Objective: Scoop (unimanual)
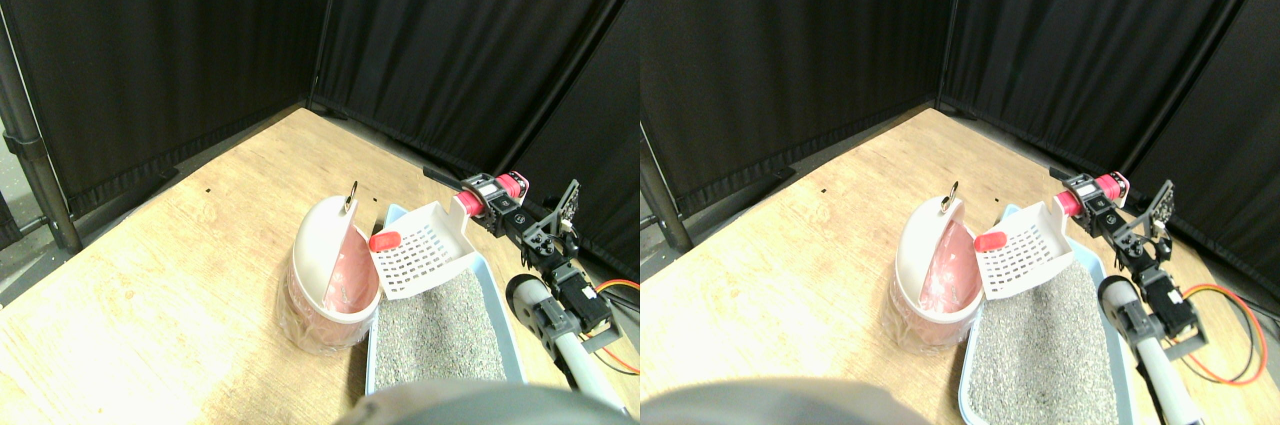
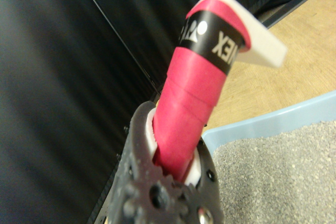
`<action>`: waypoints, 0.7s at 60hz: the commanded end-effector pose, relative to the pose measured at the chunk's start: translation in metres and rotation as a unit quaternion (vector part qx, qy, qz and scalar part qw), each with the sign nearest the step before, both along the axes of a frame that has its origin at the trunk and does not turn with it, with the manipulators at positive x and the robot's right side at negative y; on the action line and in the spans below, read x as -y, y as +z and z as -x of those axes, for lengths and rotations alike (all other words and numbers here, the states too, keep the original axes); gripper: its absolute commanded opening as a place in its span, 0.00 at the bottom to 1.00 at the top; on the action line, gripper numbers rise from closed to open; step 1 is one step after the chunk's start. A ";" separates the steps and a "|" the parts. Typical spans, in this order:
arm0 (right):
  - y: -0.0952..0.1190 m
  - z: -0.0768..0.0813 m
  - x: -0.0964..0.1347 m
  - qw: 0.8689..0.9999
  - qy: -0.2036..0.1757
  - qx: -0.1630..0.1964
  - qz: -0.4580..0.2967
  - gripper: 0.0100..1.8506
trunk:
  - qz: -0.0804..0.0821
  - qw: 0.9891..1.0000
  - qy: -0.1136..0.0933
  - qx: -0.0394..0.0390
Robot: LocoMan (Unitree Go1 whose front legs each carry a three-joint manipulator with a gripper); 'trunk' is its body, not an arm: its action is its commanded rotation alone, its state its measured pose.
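A white slotted scoop [image 1: 425, 250] hangs tilted over the far end of the litter tray, its front edge beside the bin. A small red piece [image 1: 385, 241] lies on the scoop's left edge, right by the bin's opening. My right gripper [image 1: 492, 199] is shut on the scoop's pink wrapped handle [image 1: 467, 204], up and to the right of the tray. In the wrist view the pink handle [image 2: 191, 103] rises out of the dark jaws of the gripper [image 2: 173, 174], which close around its base. Grey litter [image 1: 440, 325] fills the tray.
The light blue tray [image 1: 492, 285] lies on a wooden floor [image 1: 180, 245]. A pink and white bin [image 1: 330, 280] with a tilted swing lid stands against the tray's left side. Black curtains [image 1: 200, 35] wall off the back. Orange cables [image 1: 620, 290] trail at the right.
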State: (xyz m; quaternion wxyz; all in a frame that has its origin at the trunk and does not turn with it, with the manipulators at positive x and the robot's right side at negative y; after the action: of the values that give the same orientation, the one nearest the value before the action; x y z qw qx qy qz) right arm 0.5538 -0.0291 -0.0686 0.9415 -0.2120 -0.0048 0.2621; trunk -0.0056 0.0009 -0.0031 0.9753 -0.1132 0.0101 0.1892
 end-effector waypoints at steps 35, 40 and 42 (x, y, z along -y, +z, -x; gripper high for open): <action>0.022 0.013 -0.014 0.998 0.016 0.059 0.004 0.05 | 0.004 1.000 0.005 -0.008; 0.024 0.014 -0.014 0.998 0.021 0.061 0.006 0.05 | 0.005 1.000 0.004 -0.008; 0.027 0.015 -0.014 0.997 0.029 0.066 0.003 0.04 | 0.005 1.000 0.004 -0.008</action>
State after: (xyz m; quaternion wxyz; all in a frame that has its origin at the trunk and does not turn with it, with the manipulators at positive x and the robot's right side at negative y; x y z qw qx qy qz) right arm 0.5416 -0.0195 -0.0553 0.9310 -0.2451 -0.0341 0.2684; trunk -0.0055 0.0007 -0.0030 0.9751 -0.1147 0.0096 0.1898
